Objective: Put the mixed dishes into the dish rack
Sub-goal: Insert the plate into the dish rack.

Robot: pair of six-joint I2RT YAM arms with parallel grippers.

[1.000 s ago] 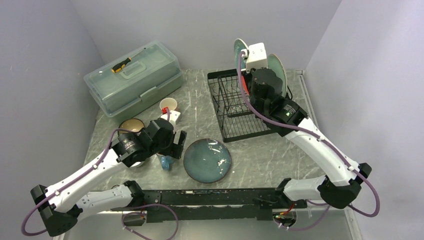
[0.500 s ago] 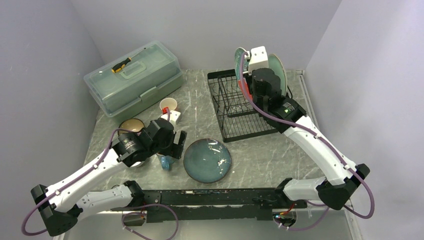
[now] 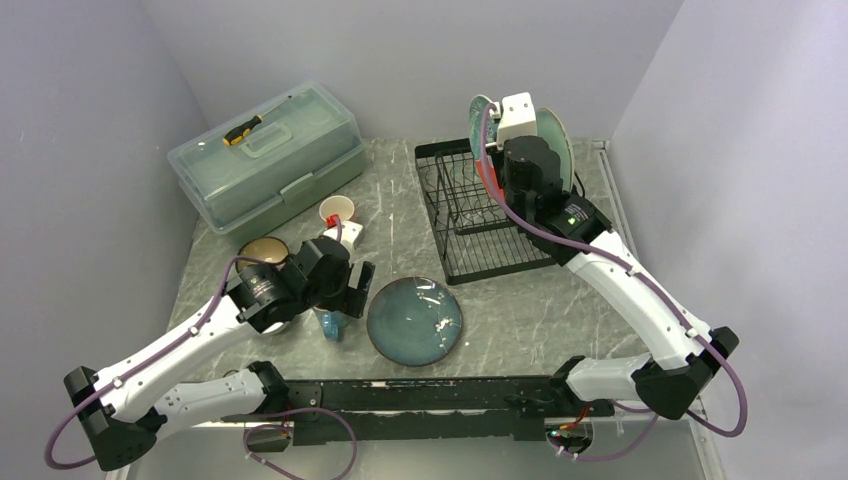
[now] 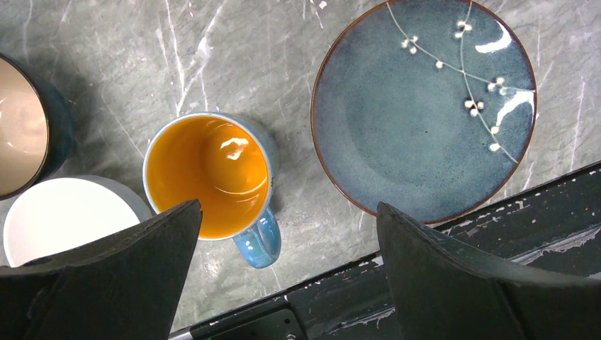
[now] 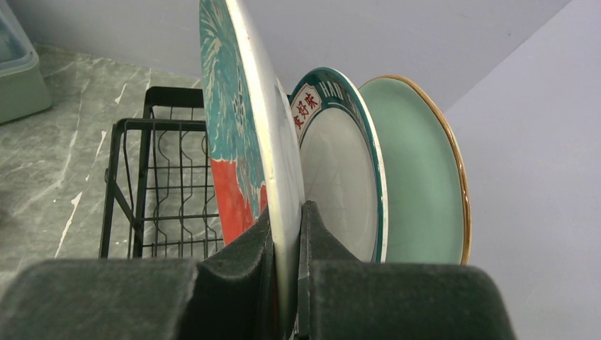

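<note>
My right gripper (image 5: 287, 227) is shut on the rim of the teal-and-red patterned plate (image 5: 234, 127) and holds it upright at the black wire dish rack (image 3: 470, 215), next to the white dark-rimmed plate (image 5: 340, 177) and the pale green plate (image 5: 422, 170), which stand upright. My left gripper (image 4: 289, 209) is open and empty above the table, over the handle of the blue mug with orange inside (image 4: 209, 173). The teal plate (image 4: 424, 106) lies flat to the mug's right. The tan bowl (image 4: 21, 127) and the white bowl (image 4: 64, 212) sit to its left. The pale mug (image 3: 338, 212) stands behind.
A translucent green lidded box (image 3: 265, 160) with a yellow-and-black screwdriver (image 3: 243, 129) on top stands at the back left. The black base rail (image 4: 439, 241) runs along the near edge, just below the mug and the teal plate. Walls close in on both sides.
My right gripper has moved down a little with the patterned plate, closer to the standing plates, then held still. The left arm has barely moved.
</note>
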